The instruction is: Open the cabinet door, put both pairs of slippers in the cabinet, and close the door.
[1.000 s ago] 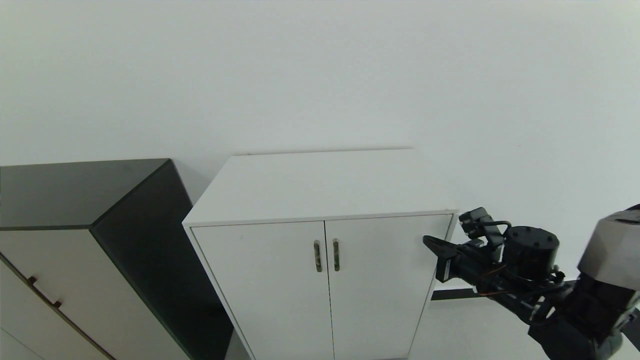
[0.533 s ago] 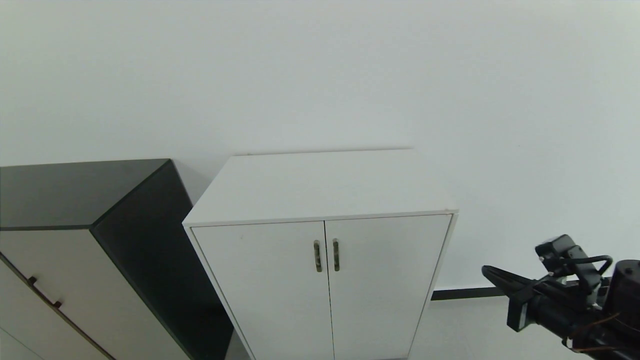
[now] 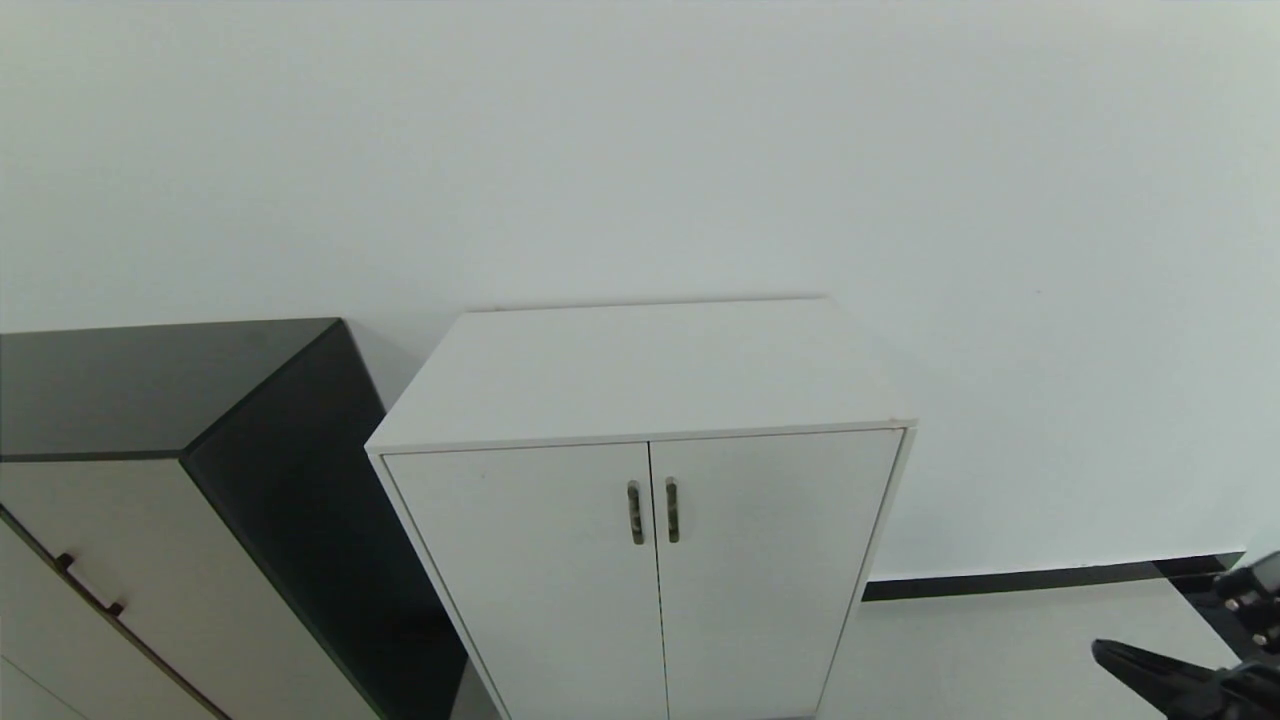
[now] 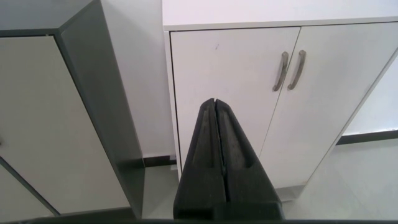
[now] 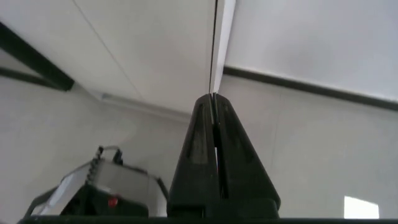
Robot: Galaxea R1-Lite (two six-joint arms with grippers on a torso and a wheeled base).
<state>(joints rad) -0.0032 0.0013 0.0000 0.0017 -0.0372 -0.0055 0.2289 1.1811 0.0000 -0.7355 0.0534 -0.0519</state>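
The white cabinet (image 3: 640, 370) stands against the wall with both doors closed. Its two metal handles (image 3: 653, 511) sit side by side at the middle seam. My right gripper (image 3: 1108, 654) is low at the far right, well clear of the cabinet's right side, with its fingers pressed together and empty. In the right wrist view the right gripper (image 5: 213, 99) points at a white edge (image 5: 222, 37) and a dark baseboard. My left gripper (image 4: 214, 104) is shut and empty, facing the cabinet's left door (image 4: 230, 74) from a distance, with the handles (image 4: 290, 70) off to one side.
A black-topped cabinet (image 3: 150, 390) with pale fronts stands close to the white cabinet's left side, leaving a narrow pale gap. A black baseboard (image 3: 1000, 580) runs along the wall to the right, above pale floor (image 3: 960, 650).
My right arm has moved to the right, away from the cabinet's right front edge. The cabinet doors have stayed closed.
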